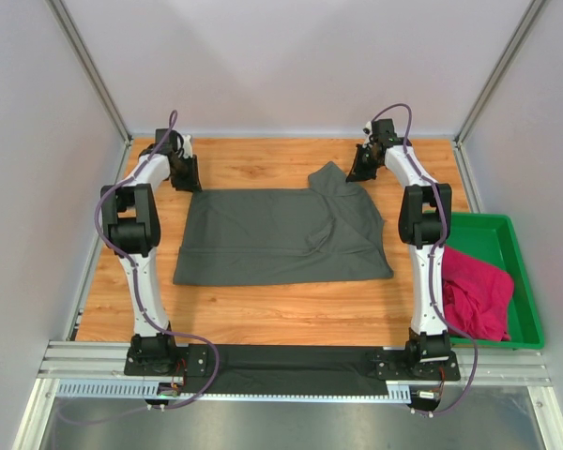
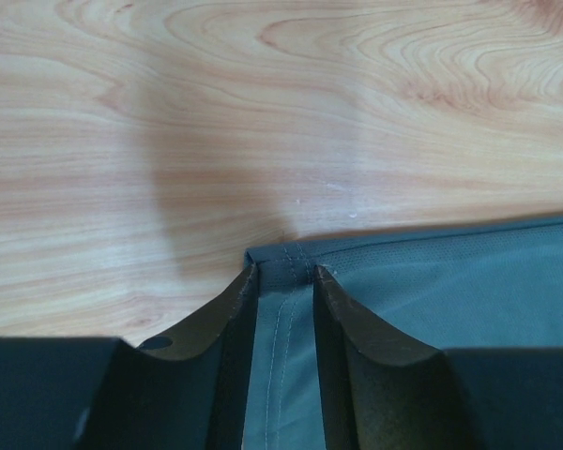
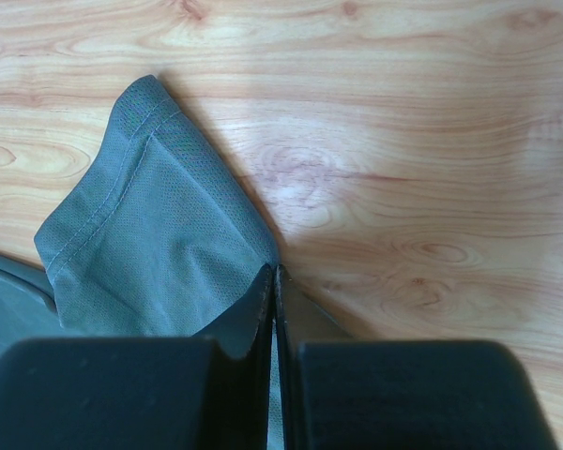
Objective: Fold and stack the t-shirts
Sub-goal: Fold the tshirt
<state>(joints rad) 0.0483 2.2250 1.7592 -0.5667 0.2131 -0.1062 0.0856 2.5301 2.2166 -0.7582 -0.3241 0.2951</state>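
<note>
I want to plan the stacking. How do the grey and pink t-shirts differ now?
The grey t-shirt lies spread out on the table; the pink t-shirt sits crumpled in the green tray. The right hand pinches the grey one; nothing touches the pink one. Both are plain cloth.

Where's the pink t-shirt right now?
In the top view, the pink t-shirt lies crumpled in the green tray on the right side, just to the right of the right arm.
</note>
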